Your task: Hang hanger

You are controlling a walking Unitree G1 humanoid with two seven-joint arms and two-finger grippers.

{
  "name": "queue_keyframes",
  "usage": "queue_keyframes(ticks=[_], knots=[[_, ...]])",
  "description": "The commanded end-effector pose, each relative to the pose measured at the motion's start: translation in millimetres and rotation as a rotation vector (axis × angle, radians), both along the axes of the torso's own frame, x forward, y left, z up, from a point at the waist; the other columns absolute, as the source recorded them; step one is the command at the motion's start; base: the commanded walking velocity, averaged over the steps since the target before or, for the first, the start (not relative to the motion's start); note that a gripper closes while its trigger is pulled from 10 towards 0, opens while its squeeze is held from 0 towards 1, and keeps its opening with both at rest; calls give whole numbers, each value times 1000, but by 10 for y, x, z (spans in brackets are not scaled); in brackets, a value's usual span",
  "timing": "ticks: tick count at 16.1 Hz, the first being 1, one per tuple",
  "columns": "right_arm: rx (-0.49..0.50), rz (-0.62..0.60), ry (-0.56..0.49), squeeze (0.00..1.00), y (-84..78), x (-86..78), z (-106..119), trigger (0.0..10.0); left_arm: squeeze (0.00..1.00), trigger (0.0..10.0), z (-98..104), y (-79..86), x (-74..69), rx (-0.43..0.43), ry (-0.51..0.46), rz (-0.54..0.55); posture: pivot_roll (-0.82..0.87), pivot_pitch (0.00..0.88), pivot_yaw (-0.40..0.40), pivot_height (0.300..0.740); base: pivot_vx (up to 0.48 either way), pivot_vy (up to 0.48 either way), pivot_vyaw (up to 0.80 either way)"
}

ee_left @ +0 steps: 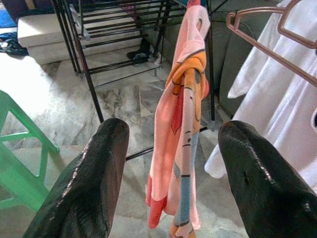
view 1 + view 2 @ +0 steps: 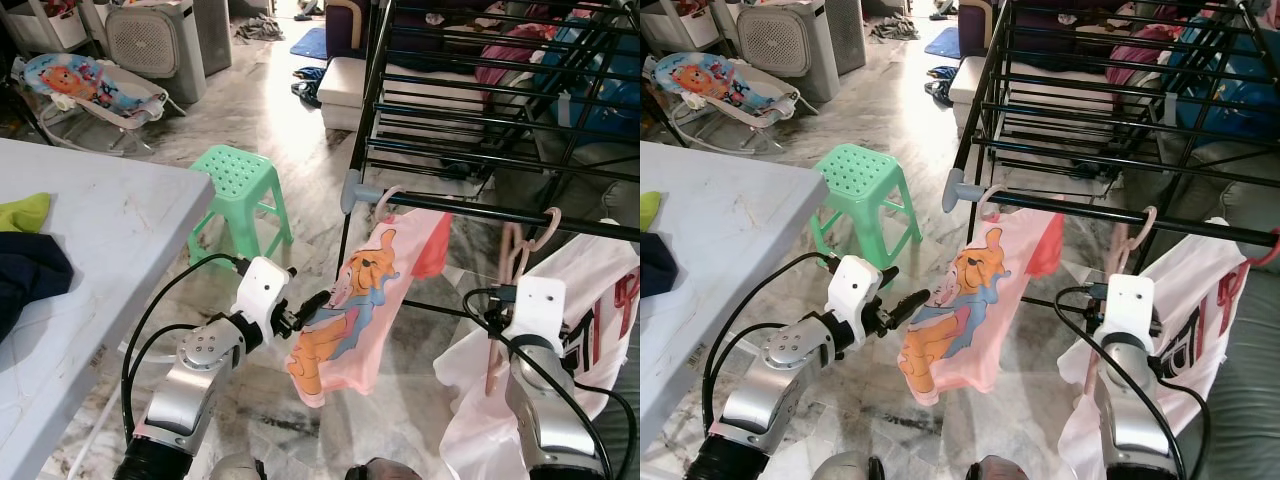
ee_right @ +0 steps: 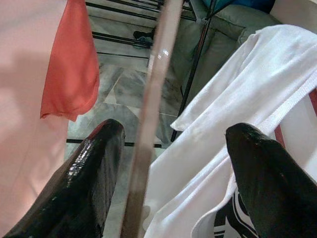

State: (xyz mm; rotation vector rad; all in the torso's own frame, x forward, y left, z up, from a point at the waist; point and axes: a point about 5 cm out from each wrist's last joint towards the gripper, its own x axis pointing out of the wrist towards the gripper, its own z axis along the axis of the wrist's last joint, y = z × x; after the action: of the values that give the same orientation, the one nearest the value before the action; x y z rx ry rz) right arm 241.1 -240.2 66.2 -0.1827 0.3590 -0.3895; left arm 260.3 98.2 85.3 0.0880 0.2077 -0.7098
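A pink cartoon shirt (image 2: 362, 300) hangs on a pale hanger whose hook (image 2: 385, 198) sits over the front rail of the black drying rack (image 2: 480, 150). My left gripper (image 2: 312, 303) is open, just left of the shirt's edge and apart from it. Further right, an empty pink hanger (image 2: 512, 252) hangs from the same rail beside a white shirt (image 2: 600, 290). In the right wrist view my right gripper (image 3: 171, 163) is open, and the pink hanger's bar (image 3: 156, 89) runs between its fingers (image 3: 84, 183) without being clamped.
A green plastic stool (image 2: 238, 180) stands left of the rack. The grey table (image 2: 110, 230) with dark and yellow clothes fills the left side. A baby bouncer (image 2: 85, 85) and an air purifier (image 2: 155, 35) stand at the back. Marble floor lies under the rack.
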Motion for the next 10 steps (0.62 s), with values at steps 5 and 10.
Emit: queue_keyframes(ticks=[5,10], knots=[[-87,-8,-76,1000,-2,-65,171,10000,0,10000,26,-3,18,12,-30,10,-27,22,-17,740,0,0,0],[-75,36,-89,1000,86,-43,193,10000,0,10000,40,2,37,18,-37,32,-24,26,-15,740,0,0,0]])
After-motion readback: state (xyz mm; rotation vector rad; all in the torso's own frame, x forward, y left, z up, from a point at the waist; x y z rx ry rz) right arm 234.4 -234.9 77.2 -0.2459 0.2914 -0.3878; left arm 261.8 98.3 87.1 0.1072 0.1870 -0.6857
